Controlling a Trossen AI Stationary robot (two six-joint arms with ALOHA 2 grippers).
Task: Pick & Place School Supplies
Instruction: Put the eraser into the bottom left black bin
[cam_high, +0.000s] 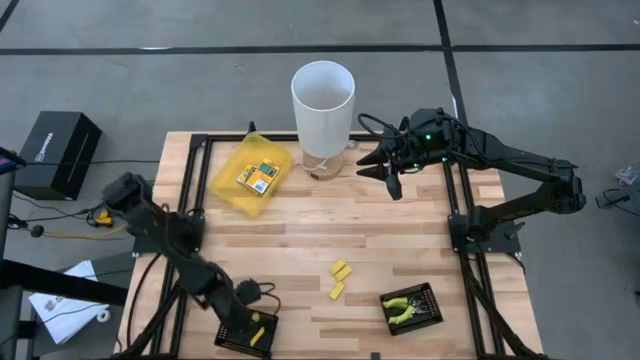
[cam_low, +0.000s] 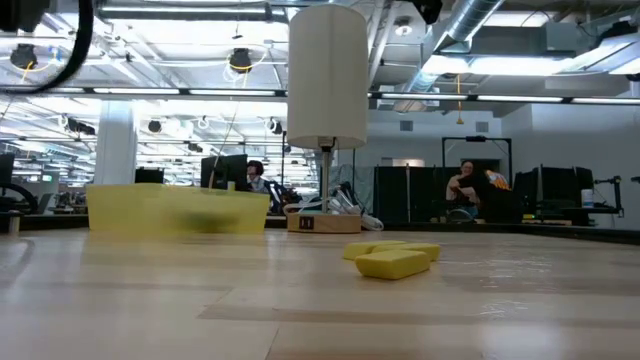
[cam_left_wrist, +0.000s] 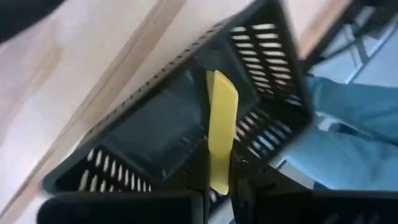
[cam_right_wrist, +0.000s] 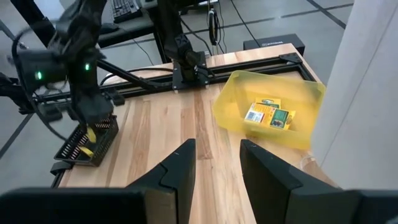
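Mid-task. Left gripper (cam_high: 258, 333), bottom left of high view, sits over a black slotted tray (cam_high: 232, 338) and pinches a short yellow oblong piece (cam_left_wrist: 221, 134), held upright inside the tray; release looks pending. Three more yellow pieces (cam_high: 339, 279) lie loose on the wood, lower centre, so those are left to do. Yellow-green plier-like tools (cam_high: 405, 311) already sit in the second black tray (cam_high: 430, 296), lower right. A green-white labelled packet (cam_high: 261, 177) lies in the translucent yellow bin (cam_high: 231, 185), upper left of the table. Right gripper (cam_high: 387, 172) hangs upper centre beside the white cylinder (cam_high: 323, 104), fingers parted, holding nothing.

Trays: rigid perforated plastic, rectangular. Pieces: smooth, matte, rounded ends. Table (cam_high: 300, 250): pale wood planks, visible grain.
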